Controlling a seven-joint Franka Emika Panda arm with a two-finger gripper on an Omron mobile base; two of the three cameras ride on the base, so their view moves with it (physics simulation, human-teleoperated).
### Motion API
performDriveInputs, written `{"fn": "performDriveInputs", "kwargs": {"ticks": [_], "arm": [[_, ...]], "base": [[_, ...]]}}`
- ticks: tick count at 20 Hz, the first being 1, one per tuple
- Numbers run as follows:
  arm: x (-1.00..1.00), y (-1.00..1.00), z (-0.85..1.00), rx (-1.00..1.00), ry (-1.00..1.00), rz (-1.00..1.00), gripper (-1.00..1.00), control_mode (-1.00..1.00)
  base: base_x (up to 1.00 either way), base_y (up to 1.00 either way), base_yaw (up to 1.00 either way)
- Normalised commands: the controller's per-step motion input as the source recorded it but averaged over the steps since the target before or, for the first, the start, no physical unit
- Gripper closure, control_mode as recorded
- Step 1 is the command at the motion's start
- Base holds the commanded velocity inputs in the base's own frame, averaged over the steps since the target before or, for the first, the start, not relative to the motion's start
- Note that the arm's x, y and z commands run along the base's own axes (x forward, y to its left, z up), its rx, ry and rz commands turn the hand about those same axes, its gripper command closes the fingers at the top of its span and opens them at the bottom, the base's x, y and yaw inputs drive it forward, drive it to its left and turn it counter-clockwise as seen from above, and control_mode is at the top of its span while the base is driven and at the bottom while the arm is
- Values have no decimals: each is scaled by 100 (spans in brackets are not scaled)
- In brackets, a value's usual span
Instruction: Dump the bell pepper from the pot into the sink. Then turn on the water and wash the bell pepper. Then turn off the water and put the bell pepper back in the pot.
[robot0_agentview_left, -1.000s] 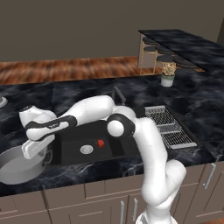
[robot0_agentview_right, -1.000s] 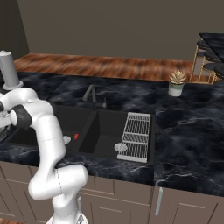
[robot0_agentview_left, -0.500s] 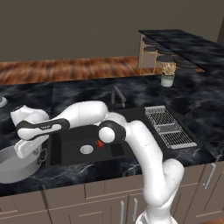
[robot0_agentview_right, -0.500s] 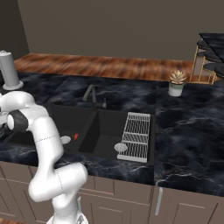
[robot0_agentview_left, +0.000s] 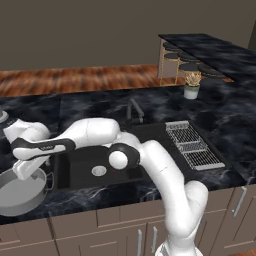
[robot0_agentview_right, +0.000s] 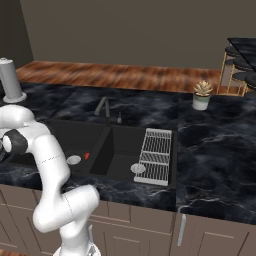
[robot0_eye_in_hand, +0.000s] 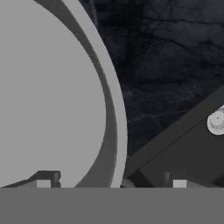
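The grey pot (robot0_agentview_left: 20, 196) stands on the black counter to the left of the sink (robot0_agentview_left: 80, 159), its pale inside empty where it shows. My gripper (robot0_agentview_left: 22, 176) hangs over the pot's right rim. In the hand view the gripper (robot0_eye_in_hand: 109, 181) is open, its two fingertips (robot0_eye_in_hand: 43, 179) wide apart with the pot's rim (robot0_eye_in_hand: 117, 131) running between them, and nothing is held. The small red bell pepper (robot0_agentview_right: 86, 156) lies in the sink's left basin (robot0_agentview_right: 60, 142), beside the silver drain (robot0_agentview_right: 74, 160). The dark faucet (robot0_agentview_left: 135, 111) stands behind the sink, with no water running.
A ribbed metal drying rack (robot0_agentview_left: 192, 145) lies over the sink's right side. A potted plant (robot0_agentview_left: 191, 86) stands on the counter at the far right, and a tall grey cylinder (robot0_agentview_right: 11, 80) at the far left. The counter's front edge runs just below the pot.
The arm has swung further left over the pot and the hand is at about the same height. The pot has moved left and down onto the counter.
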Motion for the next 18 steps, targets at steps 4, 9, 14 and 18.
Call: {"fn": "performDriveInputs", "kwargs": {"ticks": [4,9,14,18], "arm": [[-7,-65,6,6,-13,-8,-100,-100],[-3,-98,1,18,-11,-6,-100,-100],[-7,-100,0,23,-13,-2,-100,-100],[-14,-100,16,24,-14,-1,-100,-100]], "base": [[0,0,0],[0,0,0],[0,0,0],[0,0,0]]}}
